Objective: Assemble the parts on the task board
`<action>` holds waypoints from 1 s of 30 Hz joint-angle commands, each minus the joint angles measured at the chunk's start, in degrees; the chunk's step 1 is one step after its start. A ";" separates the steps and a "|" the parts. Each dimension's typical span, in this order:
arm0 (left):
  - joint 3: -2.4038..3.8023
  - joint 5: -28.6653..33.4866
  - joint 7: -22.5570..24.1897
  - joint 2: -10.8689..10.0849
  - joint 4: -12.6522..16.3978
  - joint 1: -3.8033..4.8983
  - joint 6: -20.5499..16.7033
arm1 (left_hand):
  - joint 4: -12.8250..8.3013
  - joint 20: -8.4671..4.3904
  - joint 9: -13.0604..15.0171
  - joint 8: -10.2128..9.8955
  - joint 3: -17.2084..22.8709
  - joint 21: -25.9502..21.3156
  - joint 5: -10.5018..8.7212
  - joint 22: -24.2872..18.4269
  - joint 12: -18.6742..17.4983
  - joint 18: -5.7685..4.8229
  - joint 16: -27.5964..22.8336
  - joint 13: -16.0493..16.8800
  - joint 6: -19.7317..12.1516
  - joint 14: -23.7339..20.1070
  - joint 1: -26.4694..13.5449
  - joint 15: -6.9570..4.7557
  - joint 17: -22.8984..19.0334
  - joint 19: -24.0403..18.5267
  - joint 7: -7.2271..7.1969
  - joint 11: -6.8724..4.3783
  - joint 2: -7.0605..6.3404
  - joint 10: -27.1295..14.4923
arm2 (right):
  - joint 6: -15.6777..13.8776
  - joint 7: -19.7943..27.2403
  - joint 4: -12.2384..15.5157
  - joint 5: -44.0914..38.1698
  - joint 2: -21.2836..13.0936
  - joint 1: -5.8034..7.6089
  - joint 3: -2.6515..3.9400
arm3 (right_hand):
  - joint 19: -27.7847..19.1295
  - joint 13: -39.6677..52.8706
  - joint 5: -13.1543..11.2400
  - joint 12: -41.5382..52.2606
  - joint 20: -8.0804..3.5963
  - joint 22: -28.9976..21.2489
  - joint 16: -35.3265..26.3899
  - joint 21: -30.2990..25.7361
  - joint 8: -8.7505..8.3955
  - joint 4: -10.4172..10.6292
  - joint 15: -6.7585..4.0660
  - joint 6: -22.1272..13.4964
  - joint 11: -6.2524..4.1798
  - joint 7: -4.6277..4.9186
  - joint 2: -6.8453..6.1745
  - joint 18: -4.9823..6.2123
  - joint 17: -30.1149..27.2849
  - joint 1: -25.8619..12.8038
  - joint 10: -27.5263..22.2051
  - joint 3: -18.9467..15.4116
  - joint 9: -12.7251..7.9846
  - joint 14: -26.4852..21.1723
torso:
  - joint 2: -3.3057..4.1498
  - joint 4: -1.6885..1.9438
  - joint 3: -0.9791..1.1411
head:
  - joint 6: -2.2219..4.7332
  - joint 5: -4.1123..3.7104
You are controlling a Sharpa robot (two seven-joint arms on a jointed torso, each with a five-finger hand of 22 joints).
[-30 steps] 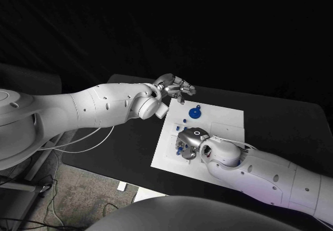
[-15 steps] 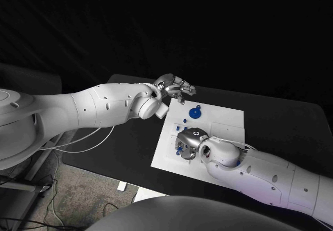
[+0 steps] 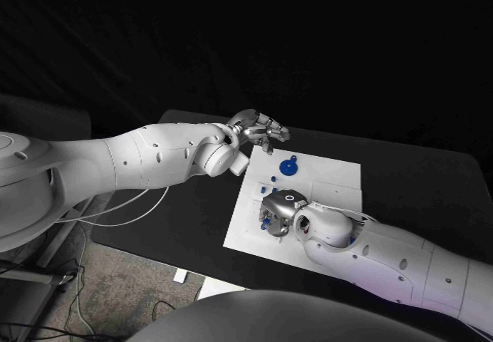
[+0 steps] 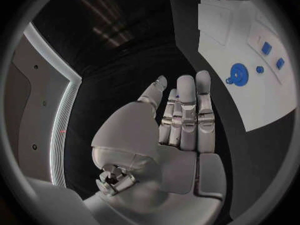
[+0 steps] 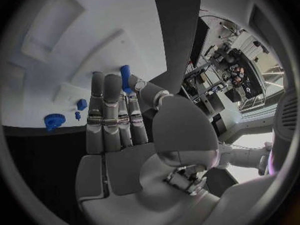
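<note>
The right hand [image 3: 279,208] pinches a small blue peg [image 5: 125,76] over the near left part of the white board [image 3: 334,174]. It looks light, hard and smooth, so hold its sides. The left hand [image 3: 259,130] is open above the black desk [image 3: 411,171], by the board's far corner. A blue gear [image 3: 288,167] sits near it.

White arms, silver hands

Left arm [image 3: 144,160] glossy white, rounded shells dotted with small dark screws, thin pale cables trailing beneath; right arm [image 3: 390,256] alike; left hand [image 4: 169,135] and right hand [image 5: 125,135] segmented silver metal, grey palm pads.
</note>
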 commanded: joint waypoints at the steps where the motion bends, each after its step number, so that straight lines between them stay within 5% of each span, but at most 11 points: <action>1: 0.04 0.31 0.22 0.12 0.10 0.06 0.78 | 0.25 0.15 0.08 -0.14 -0.03 -0.32 -0.14 0.65 0.18 0.68 -0.22 0.00 -0.45 0.15 -0.16 0.20 0.08 0.21 0.11 0.09 0.07 -0.24 | 1.78 -1.00 -0.43 -1.57 0.25 -0.19 -0.06 | 0.37 0.06 0.17 0.07 -0.09 0.04 -0.30 -0.18 0.29 -0.32 -0.28 0.37 -1.07 0.12 0.66 0.98 -0.03 -0.21 1.53 0.15 0.05 0.22 | 0.03 0.02 0.01 | 0.00 -0.02; 18: 0.04 0.31 0.16 0.40 -0.10 0.05 0.93 | 0.30 0.16 0.08 -0.13 -0.04 -0.33 -0.14 0.65 0.18 0.68 -0.22 0.00 -0.46 0.14 -0.19 0.21 0.08 0.20 0.11 0.10 0.06 -0.27 | 1.13 -0.02 -1.33 -0.87 1.25 -0.91 -0.16 | 0.15 0.07 1.48 0.07 0.20 0.44 -0.71 -0.69 0.26 -0.22 -0.07 -0.23 -0.81 0.37 0.02 1.05 -0.50 -0.78 0.74 0.26 0.04 -0.07 | -0.06 -0.02 -0.01 | 0.00 -0.11; 22: 0.04 0.31 0.15 0.37 -0.09 0.05 0.91 | 0.37 0.16 0.09 -0.13 -0.07 -0.33 -0.15 0.65 0.18 0.68 -0.23 0.00 -0.48 0.12 -0.22 0.21 0.07 0.19 0.12 0.11 0.05 -0.30 | 0.95 0.69 -1.29 0.24 1.16 -0.93 -0.16 | 0.21 0.05 8.07 0.05 0.66 0.10 -0.73 -1.45 0.25 0.57 0.15 -0.61 -0.76 0.28 -1.26 1.09 -1.00 -1.90 -0.16 -5.86 0.03 -0.03 | -0.05 -0.02 0.00 | 0.00 -0.13; 30: 0.04 0.31 0.14 0.34 -0.08 0.05 0.88 | 0.37 0.16 0.09 -0.13 -0.07 -0.33 -0.15 0.65 0.18 0.68 -0.23 0.00 -0.48 0.12 -0.22 0.21 0.07 0.19 0.12 0.11 0.05 -0.30 | -0.93 1.50 -1.19 1.90 1.01 -0.94 -0.17 | 2.53 0.02 8.81 0.04 1.95 -5.78 -0.34 -5.51 0.23 1.93 0.98 -3.92 0.25 0.69 -2.00 1.18 -1.67 -3.43 -3.83 -12.96 -0.15 -0.32 | -0.06 -0.06 0.05 | 0.00 -0.18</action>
